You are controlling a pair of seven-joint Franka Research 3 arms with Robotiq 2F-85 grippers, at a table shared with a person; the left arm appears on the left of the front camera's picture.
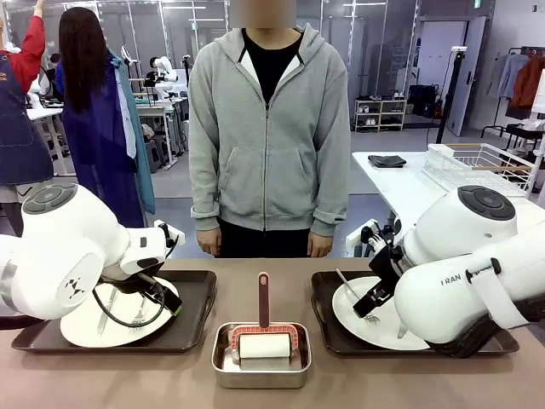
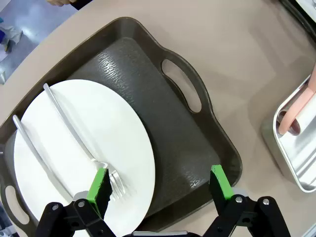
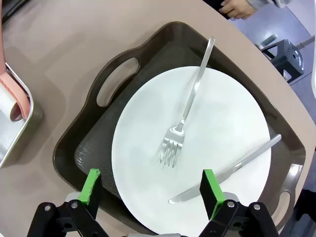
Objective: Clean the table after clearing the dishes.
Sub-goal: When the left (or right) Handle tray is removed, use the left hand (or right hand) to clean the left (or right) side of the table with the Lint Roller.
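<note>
- The desk [image 1: 383,388], with its beige-brown top, runs across the bottom of the front view. A person [image 1: 268,128] in a grey hooded jacket stands at its far edge, arms hanging down.
- At the lower left of the front view, the left tray [image 2: 173,123] lies flat on the desk and carries the left plate [image 2: 98,133].
- On that plate a fork [image 2: 69,123] and a knife [image 2: 34,148] lie side by side, not touching.
- The left arm [image 1: 68,247] reaches in over this tray. The left jaws stand wide apart and hold nothing. One green pad [image 2: 100,185] is over the plate, just beside the fork's tines. The other is over the tray's rim, near a corner.
- At the lower right of the front view, the right tray [image 3: 94,143] lies on the desk and holds the right plate [image 3: 212,123].
- A second fork [image 3: 190,101] lies across the middle of this plate. A second knife [image 3: 232,168] lies slantwise toward the lower right of the right wrist view.
- The right arm [image 1: 460,273] bends over this tray. The right jaws are spread wide and empty. One green pad [image 3: 90,185] is over the tray floor beside the plate's edge. The other is over the plate, near the knife's blade.
- A small steel pan [image 1: 220,358] sits at bottom centre between the trays. It holds a white roller [image 1: 264,345] with a pink frame.
</note>
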